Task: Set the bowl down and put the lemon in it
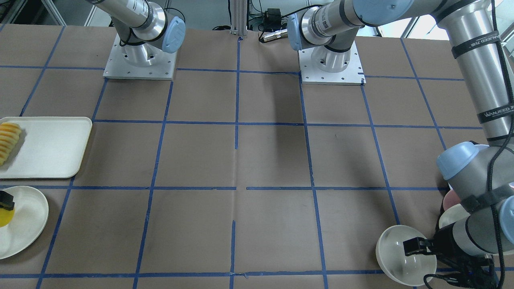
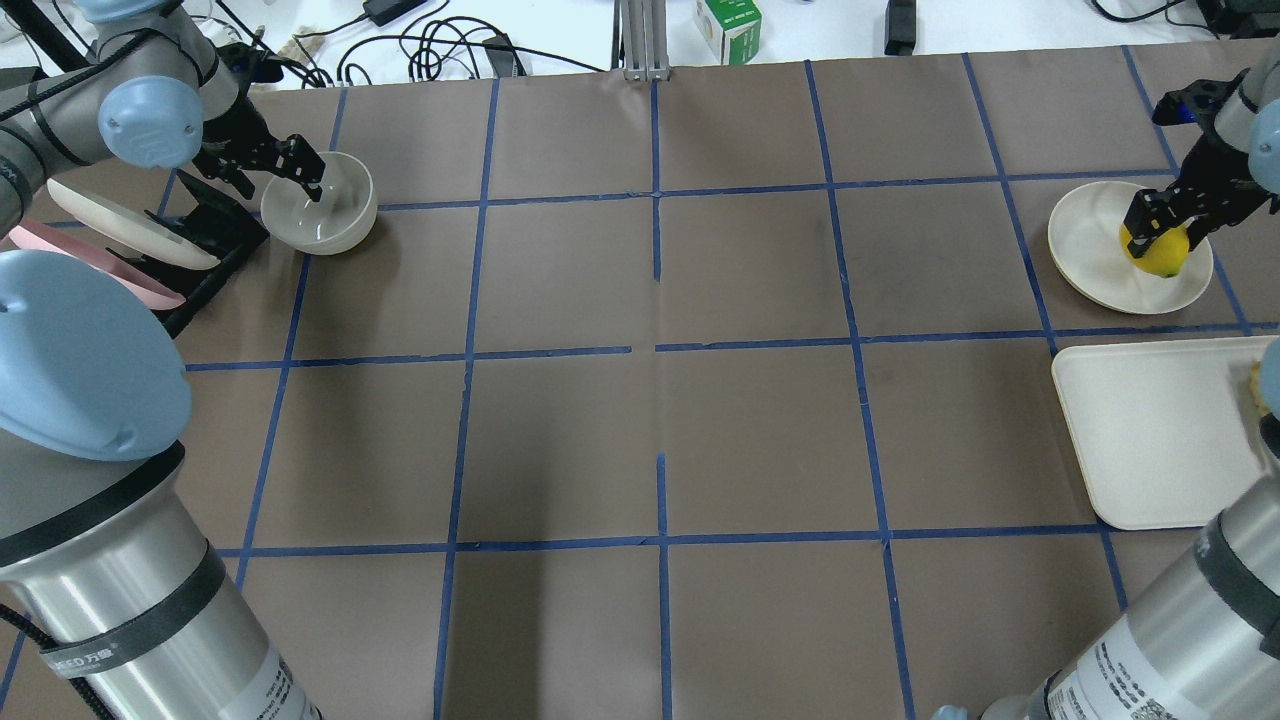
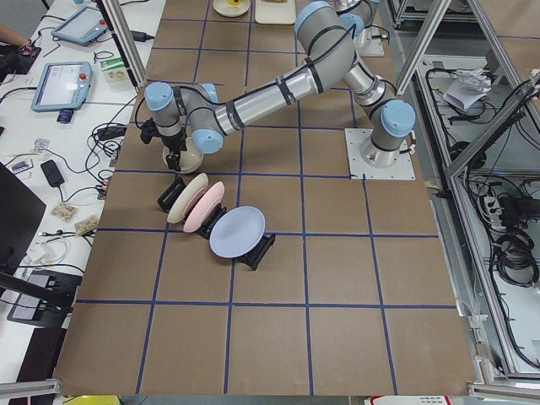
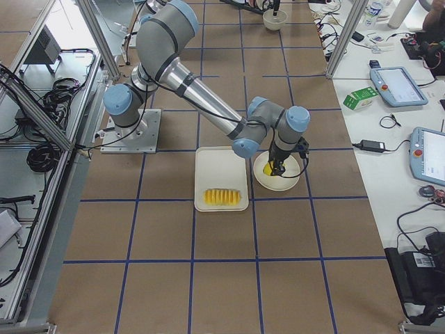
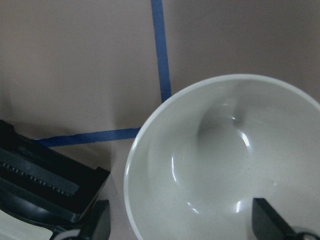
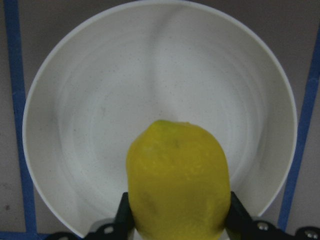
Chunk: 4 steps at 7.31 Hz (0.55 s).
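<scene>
- Left gripper (image 2: 300, 178), fingers apart, straddles the wall of the bowl (image 2: 335, 228), far left beside a black rack (image 2: 215, 240).
- Right gripper (image 2: 1163, 237) clamps the lemon (image 2: 1160, 256) over a plate (image 2: 1090, 250), far right.
- Arm strap (image 1: 497, 113) reads "WANJEED".
- Brown paper table (image 2: 760, 440), blue tape grid.

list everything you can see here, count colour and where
bowl: 1, off-white, far left of the table, beside the racked plates
lemon: 1, yellow, on the plate
plate: 1, cream, far right
tray: 1, cream, robot-side of the plate
sliced food: 1 row, yellow-orange, on the tray
racked plates: 3, cream, pink, pale blue, on black stands
table: 1, brown, blue tape grid
left end effector: 1, black, open astride the bowl's rim
right end effector: 1, black, shut on the lemon
</scene>
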Each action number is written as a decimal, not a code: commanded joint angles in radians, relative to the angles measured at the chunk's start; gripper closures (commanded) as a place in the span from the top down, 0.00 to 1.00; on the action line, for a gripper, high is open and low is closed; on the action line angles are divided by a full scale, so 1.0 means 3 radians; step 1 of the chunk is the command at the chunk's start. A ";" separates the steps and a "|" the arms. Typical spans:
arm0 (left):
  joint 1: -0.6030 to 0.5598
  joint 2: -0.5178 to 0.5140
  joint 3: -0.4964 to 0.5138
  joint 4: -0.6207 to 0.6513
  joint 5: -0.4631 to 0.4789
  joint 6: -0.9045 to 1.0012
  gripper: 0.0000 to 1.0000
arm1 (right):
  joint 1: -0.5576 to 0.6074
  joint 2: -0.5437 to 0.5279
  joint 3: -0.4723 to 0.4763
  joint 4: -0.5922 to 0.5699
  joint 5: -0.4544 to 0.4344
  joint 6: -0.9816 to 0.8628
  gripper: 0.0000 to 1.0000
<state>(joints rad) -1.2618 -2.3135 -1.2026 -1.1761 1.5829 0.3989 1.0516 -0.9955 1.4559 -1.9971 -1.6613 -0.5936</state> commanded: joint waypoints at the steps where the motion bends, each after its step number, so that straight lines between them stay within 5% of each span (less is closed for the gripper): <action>1: 0.0018 -0.0076 0.0020 -0.0002 -0.0010 -0.0096 1.00 | 0.0018 -0.0285 -0.0011 0.0288 0.0020 0.0061 0.00; 2: 0.0013 -0.0086 0.0015 -0.0002 -0.0015 -0.0229 0.88 | 0.0033 -0.0418 -0.0031 0.0574 0.0025 0.0426 0.00; 4: 0.0013 -0.0076 0.0015 -0.0022 0.0006 -0.0220 0.13 | 0.0190 -0.0689 -0.0108 0.1056 0.0228 0.0704 0.00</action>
<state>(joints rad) -1.2579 -2.3369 -1.1980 -1.1792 1.5808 0.3369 1.0764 -1.1477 1.4350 -1.7696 -1.6340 -0.4459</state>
